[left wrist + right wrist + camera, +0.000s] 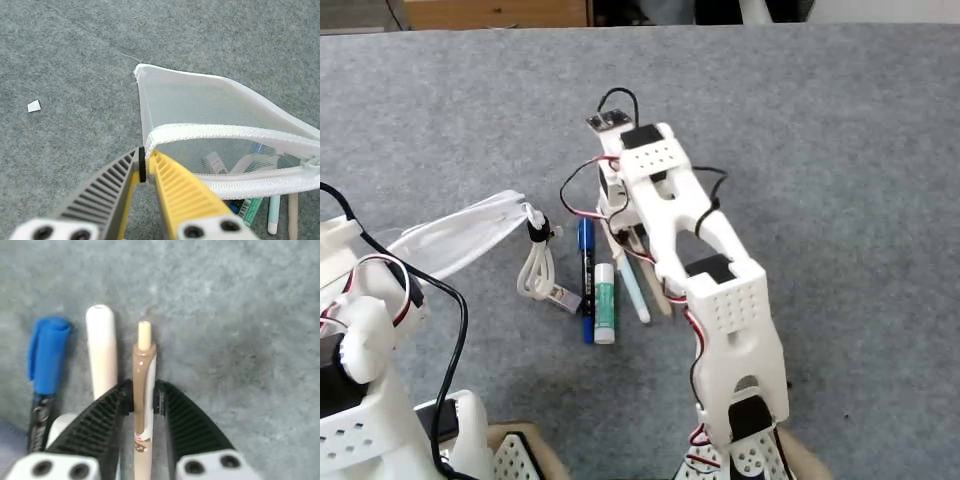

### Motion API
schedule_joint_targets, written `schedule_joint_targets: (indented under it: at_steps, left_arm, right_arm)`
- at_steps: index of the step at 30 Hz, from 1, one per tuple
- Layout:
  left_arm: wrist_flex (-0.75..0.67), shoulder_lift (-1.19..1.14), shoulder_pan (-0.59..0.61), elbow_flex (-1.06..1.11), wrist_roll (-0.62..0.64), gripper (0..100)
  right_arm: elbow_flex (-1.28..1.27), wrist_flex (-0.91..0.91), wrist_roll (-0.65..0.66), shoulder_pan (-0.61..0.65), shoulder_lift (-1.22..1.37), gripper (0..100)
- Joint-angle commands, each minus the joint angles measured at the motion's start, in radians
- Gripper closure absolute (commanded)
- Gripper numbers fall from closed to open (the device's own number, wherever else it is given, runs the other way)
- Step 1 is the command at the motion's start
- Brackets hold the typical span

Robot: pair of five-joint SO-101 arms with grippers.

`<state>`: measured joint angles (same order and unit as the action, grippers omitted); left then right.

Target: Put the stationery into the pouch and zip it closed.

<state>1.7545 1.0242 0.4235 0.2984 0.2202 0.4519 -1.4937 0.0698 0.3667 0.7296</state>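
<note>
My left gripper (143, 167) is shut on the open rim of a white mesh pouch (200, 112), whose zipper gapes. The pouch (455, 238) is held up off the carpet at the left, next to the left arm (370, 330). My right gripper (143, 396) is shut on a beige pen (143, 365), beside a white pen (101, 347) and a blue marker (47, 352). In the high view the right gripper (625, 238) is down among the row of stationery: blue marker (586, 275), glue stick (605, 303), pale blue pen (634, 290), beige pen (657, 290).
A coiled white cable (538, 268) lies between the pouch's mouth and the marker. Grey carpet (840, 150) covers the table, open to the right and far side. A small white scrap (34, 105) lies on the carpet near the pouch.
</note>
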Motion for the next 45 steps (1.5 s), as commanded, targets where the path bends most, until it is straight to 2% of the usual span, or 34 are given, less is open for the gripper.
schedule_joint_targets:
  at_steps: [1,6,9,15,20,23,29,33,35,45]
  left_arm:
    - [0.005,0.009,0.012,-0.008,0.008,97]
    - [0.005,0.009,0.012,-0.008,0.008,97]
    - [0.005,0.009,0.012,-0.008,0.008,97]
    - [0.005,0.009,0.012,-0.008,0.008,97]
    - [0.005,0.009,0.010,-0.008,0.008,97]
    - [0.005,0.009,0.010,-0.008,0.008,97]
    - [0.005,0.009,0.010,-0.008,0.008,97]
    - [0.005,0.009,0.010,-0.008,0.006,97]
    - [0.005,0.009,0.010,-0.008,0.006,97]
    - [0.005,0.011,0.012,-0.008,0.006,97]
  right_arm:
    - [0.157,-0.103,-0.002,-0.005,-0.015,98.5]
    - [0.423,-0.259,-0.002,-0.005,-0.015,98.5]
    - [0.556,-0.275,-0.009,-0.005,-0.038,98.5]
    - [0.576,-0.273,-0.009,0.021,-0.243,98.5]
    - [0.529,-0.273,-0.003,0.052,-0.518,98.5]
    - [0.473,-0.273,-0.002,0.115,-0.696,98.5]
    - [0.348,-0.238,0.005,0.347,-0.941,98.5]
    - [0.223,-0.198,0.164,0.511,-1.015,98.5]
    - [0.151,-0.164,0.198,0.557,-1.035,98.6]
    - [-0.035,0.201,0.157,0.568,-1.116,98.6]
